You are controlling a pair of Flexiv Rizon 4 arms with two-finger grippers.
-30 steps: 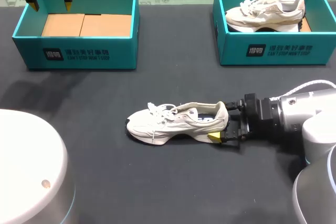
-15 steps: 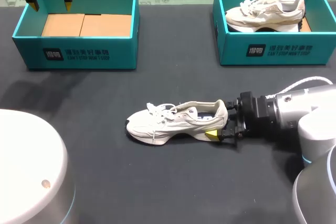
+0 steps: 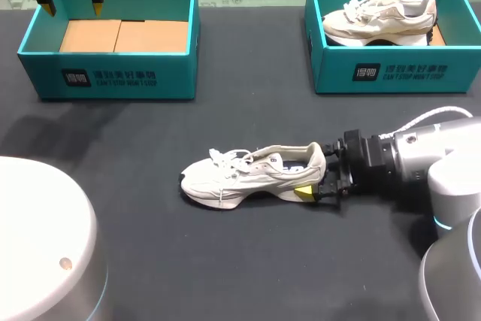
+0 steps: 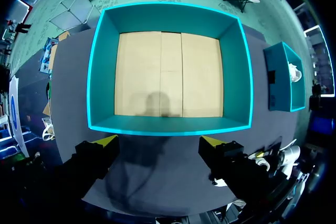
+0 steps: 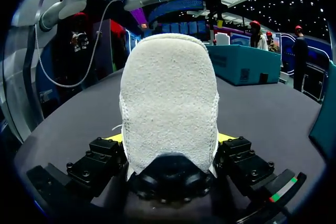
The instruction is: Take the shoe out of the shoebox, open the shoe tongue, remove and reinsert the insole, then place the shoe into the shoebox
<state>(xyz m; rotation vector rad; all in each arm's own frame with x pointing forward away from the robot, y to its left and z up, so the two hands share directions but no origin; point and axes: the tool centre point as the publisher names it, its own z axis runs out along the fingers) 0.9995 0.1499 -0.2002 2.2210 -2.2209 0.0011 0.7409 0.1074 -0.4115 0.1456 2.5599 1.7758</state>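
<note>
Here, of two white shoes, one shoe (image 3: 252, 174) lay upright on its sole in the middle of the dark table (image 3: 225, 261), outside both boxes, its toe pointing to the robot's left. The right gripper (image 3: 319, 176) clamped its heel from both sides. The second shoe (image 3: 379, 14) sat inside the right box (image 3: 391, 73). The left box (image 3: 113, 80) held only its cardboard floor. The left gripper (image 3: 71, 7) hung above that box, fingers spread wide and holding nothing.
</note>
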